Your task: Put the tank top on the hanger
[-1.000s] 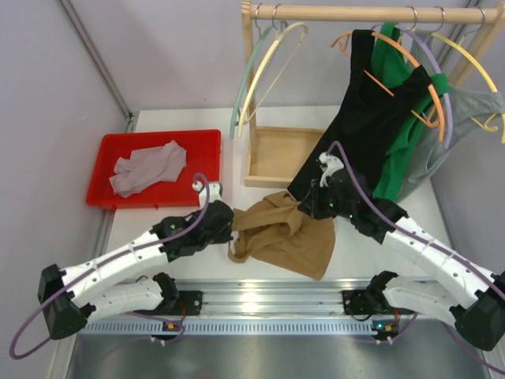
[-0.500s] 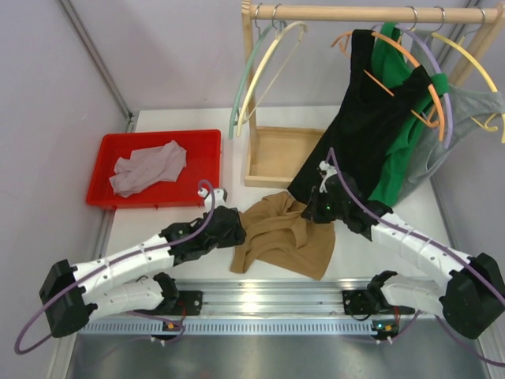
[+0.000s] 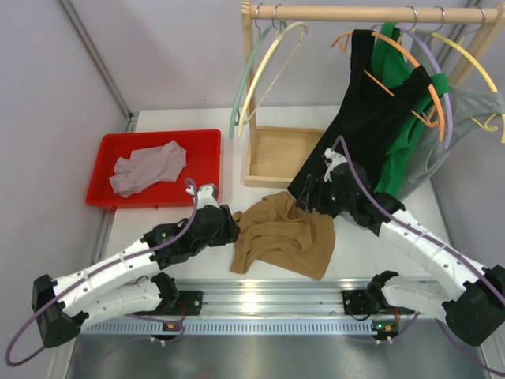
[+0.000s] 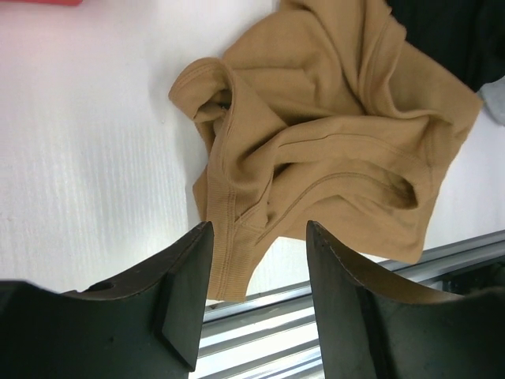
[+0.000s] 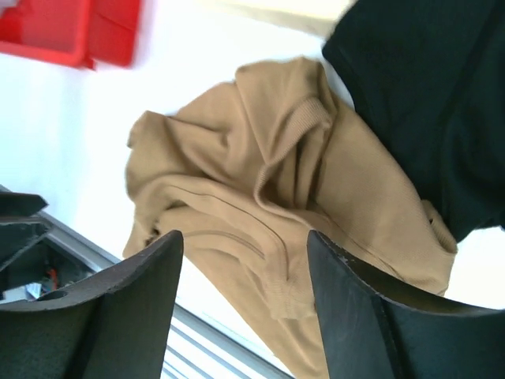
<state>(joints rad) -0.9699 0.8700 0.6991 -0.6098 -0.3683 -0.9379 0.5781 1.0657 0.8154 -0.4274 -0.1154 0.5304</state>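
Note:
The tan tank top (image 3: 282, 243) lies crumpled in a heap on the white table between the two arms. Its straps and ribbed hems show in the left wrist view (image 4: 331, 150) and the right wrist view (image 5: 260, 189). My left gripper (image 3: 229, 225) hovers at its left edge, open, with nothing between the jaws (image 4: 258, 237). My right gripper (image 3: 312, 197) is open above its far right corner and also holds nothing (image 5: 245, 241). The cream hanger (image 3: 260, 69) hangs bare at the left end of the wooden rail (image 3: 363, 13).
A pale green hanger (image 3: 241, 91) hangs beside the cream one. A black top (image 3: 371, 118), a green top and a grey garment hang on the right. A red tray (image 3: 207, 154) holds a grey-lilac garment (image 3: 148, 167). The rack's wooden base (image 3: 276, 154) stands behind the tank top.
Both grippers have opened and let go of the tank top, which has settled into a lower heap. The left gripper has barely moved, the right one has drawn slightly away.

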